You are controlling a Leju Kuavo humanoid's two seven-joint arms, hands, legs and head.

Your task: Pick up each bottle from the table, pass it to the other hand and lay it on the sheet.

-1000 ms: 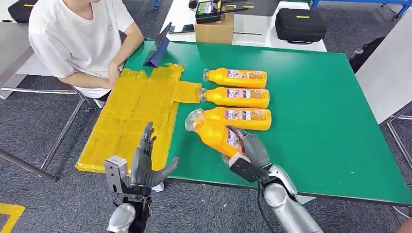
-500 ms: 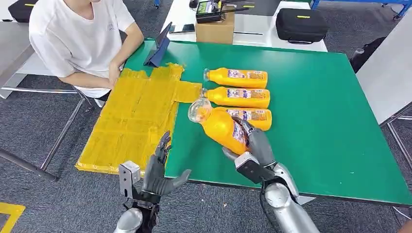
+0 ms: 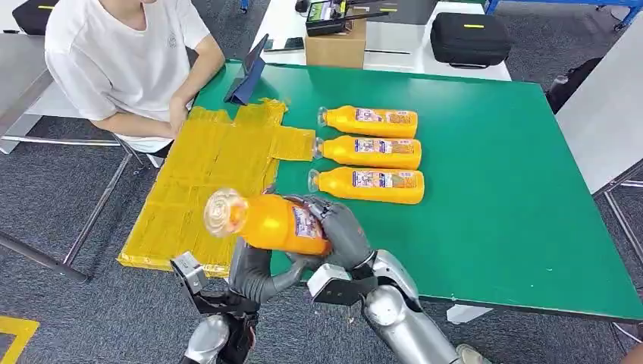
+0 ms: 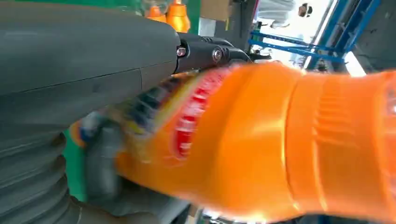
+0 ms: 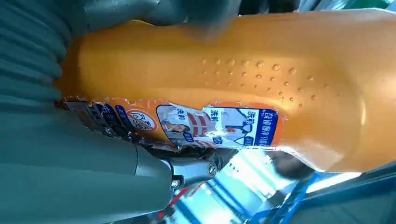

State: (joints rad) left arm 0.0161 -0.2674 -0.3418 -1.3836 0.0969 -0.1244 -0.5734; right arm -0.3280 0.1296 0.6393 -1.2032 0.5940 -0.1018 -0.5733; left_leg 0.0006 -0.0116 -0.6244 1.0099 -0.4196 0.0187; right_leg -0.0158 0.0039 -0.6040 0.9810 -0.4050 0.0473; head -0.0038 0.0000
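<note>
From the head view, the right hand wraps its fingers over the labelled base end of an orange bottle, which lies nearly level in the air above the near table edge, its clear cap end jutting away from the fingers over the corner of the yellow sheet. The left hand sits directly under the bottle with its palm up against the underside and a thick grey thumb reaching beneath the right hand's fingers; whether it grips or merely cups the bottle cannot be told. Beyond the right hand's fingers, three more bottles lie side by side on the green table, caps toward the sheet, and a person in a white shirt sits at the sheet's far side. In the left wrist view the blurred bottle lies across the palm. In the right wrist view the grey thumb and fingers press on the bottle just beside its torn label
</note>
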